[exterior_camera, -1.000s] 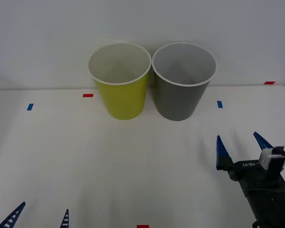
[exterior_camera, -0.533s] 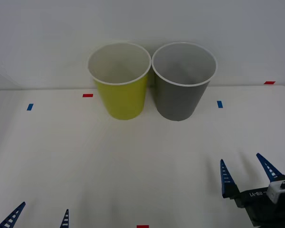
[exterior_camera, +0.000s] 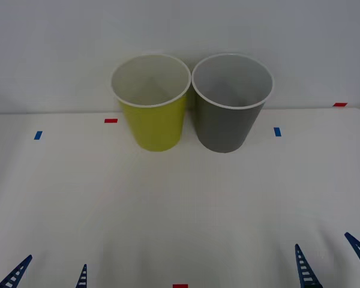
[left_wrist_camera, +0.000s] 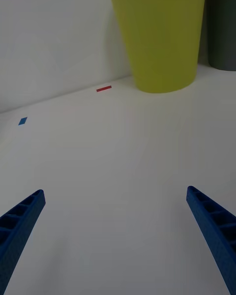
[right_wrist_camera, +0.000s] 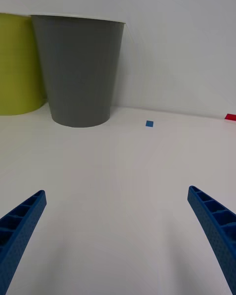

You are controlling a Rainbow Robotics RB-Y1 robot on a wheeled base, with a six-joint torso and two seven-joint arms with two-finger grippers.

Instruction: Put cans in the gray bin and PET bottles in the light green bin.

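From the front camera, the tall round tapered yellow-green bin (exterior_camera: 151, 102) with its thin white rim and pale inside stands at the far side of my white worktop (exterior_camera: 168, 204), rim touching or nearly touching that of the tall round tapered dark gray bin (exterior_camera: 231, 102) of the same shape, which sits on its right. Both stand upright, mouths open toward the camera. Small red and blue tape marks (exterior_camera: 111, 120) dot the worktop around them. My left jaws (exterior_camera: 48, 276) show as two blue ribbed tips at the near left edge, spread apart and holding nothing. My right jaws (exterior_camera: 333, 261) sit at the near right edge, likewise spread and empty, well apart from the bins.

Through my right wrist camera, the dark gray bin (right_wrist_camera: 78, 71) rises ahead, smooth-walled and matte, with the yellow-green bin (right_wrist_camera: 17, 64) just beside it and a blue tape square (right_wrist_camera: 149, 124) near its base. My right jaws (right_wrist_camera: 118, 236) stand wide.

Through my left wrist camera, the yellow-green bin (left_wrist_camera: 160, 34) stands ahead, a red tape strip (left_wrist_camera: 103, 88) near it. My left jaws (left_wrist_camera: 115, 236) stand wide.
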